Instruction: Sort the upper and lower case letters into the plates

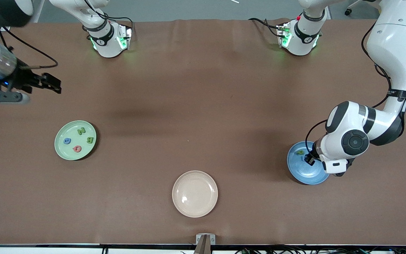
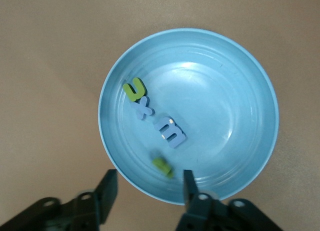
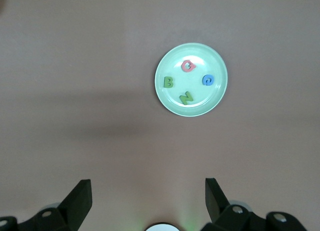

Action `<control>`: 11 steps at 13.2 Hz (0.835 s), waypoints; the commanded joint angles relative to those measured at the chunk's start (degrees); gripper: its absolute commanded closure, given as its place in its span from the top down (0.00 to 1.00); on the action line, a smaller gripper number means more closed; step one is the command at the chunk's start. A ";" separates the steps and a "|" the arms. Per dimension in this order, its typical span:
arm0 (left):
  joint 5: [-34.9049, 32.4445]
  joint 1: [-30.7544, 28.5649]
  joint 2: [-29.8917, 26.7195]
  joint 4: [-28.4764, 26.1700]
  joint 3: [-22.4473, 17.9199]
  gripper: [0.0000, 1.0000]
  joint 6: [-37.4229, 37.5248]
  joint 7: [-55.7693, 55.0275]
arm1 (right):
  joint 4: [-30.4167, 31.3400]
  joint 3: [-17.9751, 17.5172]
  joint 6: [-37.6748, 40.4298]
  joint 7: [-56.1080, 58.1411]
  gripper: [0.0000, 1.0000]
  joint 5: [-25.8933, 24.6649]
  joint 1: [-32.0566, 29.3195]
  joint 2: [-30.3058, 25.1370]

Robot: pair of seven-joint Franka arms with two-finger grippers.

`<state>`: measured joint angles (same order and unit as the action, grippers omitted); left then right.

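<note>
The left hand (image 2: 147,191) hangs part-open and empty over the blue plate (image 2: 250,91) with its four letters. The right hand (image 3: 147,198) moves wide open, empty, above bare tabletop (image 1: 203,88). A cream plate (image 1: 195,193) lies between the plates, nearer the camera.

Four letters (image 3: 187,82) in the plate (image 1: 62,148) toward the right arm's end of the table; four more (image 2: 155,125) in the plate (image 1: 296,168) toward the left arm's end. A third plate (image 1: 195,193) sits between them, nearer the front camera.

small green letter (image 2: 162,166) blurred (shape unreadable)

Green plate (image 1: 64,150) — blue plate (image 1: 296,165)
</note>
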<state>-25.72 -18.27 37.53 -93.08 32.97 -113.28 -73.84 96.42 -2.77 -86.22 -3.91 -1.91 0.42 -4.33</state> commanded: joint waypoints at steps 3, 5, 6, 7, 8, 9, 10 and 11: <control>-0.12 -0.36 -1.93 0.25 1.56 0.99 0.33 2.04 | -9.49 0.40 5.27 0.31 1.00 0.51 -1.74 1.16; -0.12 -0.45 -2.02 1.75 5.16 0.99 0.69 3.27 | -10.02 0.40 4.92 1.88 1.00 0.42 -2.88 1.34; -0.12 -0.54 -2.20 2.98 6.57 0.99 1.30 3.79 | -10.20 0.49 4.83 3.11 1.00 0.42 -2.97 1.34; -0.12 -0.28 -2.20 4.55 7.45 0.99 2.44 5.01 | -10.20 0.40 4.83 4.08 1.00 0.51 -3.84 1.43; -0.12 0.42 -2.20 6.57 7.55 0.99 4.71 7.64 | -10.20 0.40 4.66 5.05 1.00 0.59 -4.63 1.43; -0.12 0.78 -2.20 8.68 7.64 0.99 8.13 11.14 | -10.20 0.40 4.65 5.40 1.00 0.51 -4.73 1.51; -0.12 1.04 -2.37 10.70 7.73 1.00 11.82 16.14 | -10.29 0.40 4.65 5.41 1.00 0.42 -4.73 1.43; -0.03 0.78 -2.72 12.03 7.81 1.00 13.77 19.49 | -10.98 0.40 4.65 4.97 1.00 0.16 -4.73 1.51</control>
<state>-25.72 -17.50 35.42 -84.19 40.82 -104.08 -60.60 87.45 -1.80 -82.02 0.61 -1.92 -3.54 -3.48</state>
